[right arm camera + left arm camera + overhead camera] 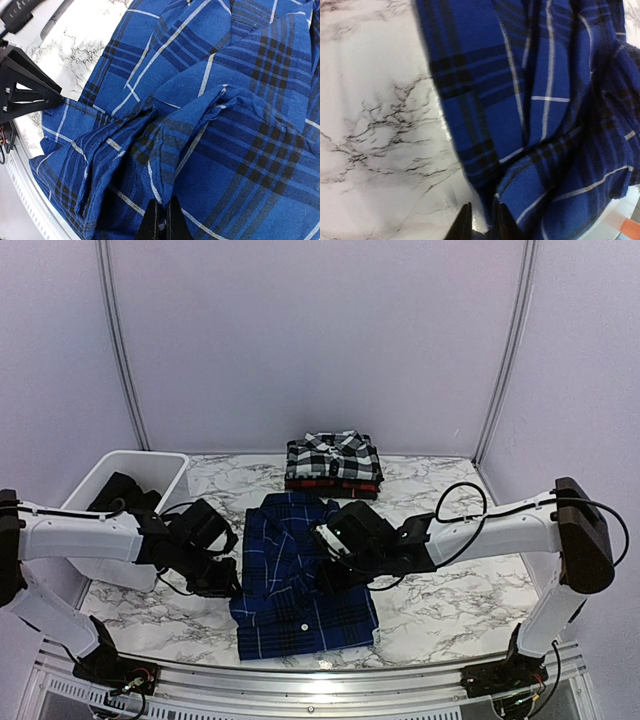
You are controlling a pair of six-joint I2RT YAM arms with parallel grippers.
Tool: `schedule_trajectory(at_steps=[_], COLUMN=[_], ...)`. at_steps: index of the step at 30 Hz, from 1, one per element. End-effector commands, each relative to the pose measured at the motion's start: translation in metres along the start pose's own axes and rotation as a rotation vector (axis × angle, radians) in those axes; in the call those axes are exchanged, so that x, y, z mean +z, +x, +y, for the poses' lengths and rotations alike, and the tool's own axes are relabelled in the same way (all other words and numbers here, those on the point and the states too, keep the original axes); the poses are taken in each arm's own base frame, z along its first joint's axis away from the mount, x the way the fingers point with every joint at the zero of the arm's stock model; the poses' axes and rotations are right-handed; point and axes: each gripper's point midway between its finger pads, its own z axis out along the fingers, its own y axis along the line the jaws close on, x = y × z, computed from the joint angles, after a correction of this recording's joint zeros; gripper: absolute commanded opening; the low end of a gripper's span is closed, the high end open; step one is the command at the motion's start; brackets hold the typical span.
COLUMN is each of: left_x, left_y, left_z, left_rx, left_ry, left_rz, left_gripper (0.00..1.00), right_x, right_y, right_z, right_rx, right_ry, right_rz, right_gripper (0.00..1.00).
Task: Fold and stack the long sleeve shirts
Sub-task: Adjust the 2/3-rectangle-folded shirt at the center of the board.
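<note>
The royal blue plaid shirt (300,585) lies crumpled and partly folded at the table's middle front. My left gripper (224,580) is at its left edge; in the left wrist view the gripper (484,226) is closing on the shirt's edge (530,125). My right gripper (335,572) is over the shirt's middle; in the right wrist view it (162,222) pinches a raised fold of the blue cloth (215,125). The black-and-white check shirt (333,455) lies folded at the back, on top of the folded red-and-black shirt (335,486).
A white plastic tub (105,480) with dark cloth inside stands at the left, behind my left arm. The marble tabletop (450,590) shows to the right of the blue shirt. A metal rail (300,680) runs along the near edge.
</note>
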Motion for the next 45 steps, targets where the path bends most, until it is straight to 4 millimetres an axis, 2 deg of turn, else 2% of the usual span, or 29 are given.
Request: schedule_trajectory(at_steps=[1,3,6,8,13,16,21,25,29,35,39,45], left_x=[-0.022,-0.03,-0.032,-0.025,-0.011,0.006,0.039,0.045,0.041,0.033,0.028,0.028], left_y=[-0.027,-0.032,-0.038,-0.039,-0.048,-0.051,-0.045,-0.046,-0.052,-0.06,-0.067,-0.072], left_z=[-0.041,-0.052,-0.059,-0.061,-0.078,-0.068,-0.041,-0.03,-0.025,-0.019,-0.018,-0.022], left_rx=[0.11,0.156,0.215,0.236,0.246,0.2,0.135,0.114,0.102,0.101,0.116,0.133], left_ry=[0.157,0.205,0.235,0.252,0.38,0.374,0.316,0.278,0.247,0.199,0.17,0.163], left_rz=[-0.092,-0.125,-0.161,-0.174,-0.223,-0.208,-0.157,-0.162,-0.193,-0.235,-0.257,-0.259], left_gripper=[0.07,0.0,0.0,0.0,0.0,0.0,0.0,0.0,0.12,0.27,0.32,0.39], right_x=[-0.012,-0.013,-0.014,-0.014,-0.015,-0.015,-0.012,-0.009,-0.011,-0.023,-0.035,-0.052], right_y=[-0.009,-0.011,-0.014,-0.017,-0.023,-0.027,-0.039,-0.047,-0.052,-0.048,-0.047,-0.034], right_z=[0.01,0.011,0.016,0.019,0.023,0.024,0.031,0.036,0.039,0.041,0.038,0.037], right_rx=[-0.005,-0.008,-0.014,-0.019,-0.026,-0.028,-0.039,-0.05,-0.064,-0.09,-0.108,-0.136], right_ry=[-0.014,-0.018,-0.025,-0.031,-0.033,-0.032,-0.041,-0.044,-0.043,-0.024,0.005,0.003], right_rz=[-0.037,-0.043,-0.053,-0.06,-0.071,-0.08,-0.099,-0.104,-0.113,-0.117,-0.148,-0.165], right_gripper=[0.0,0.0,0.0,0.0,0.0,0.0,0.0,0.0,0.23,0.4,0.52,0.66])
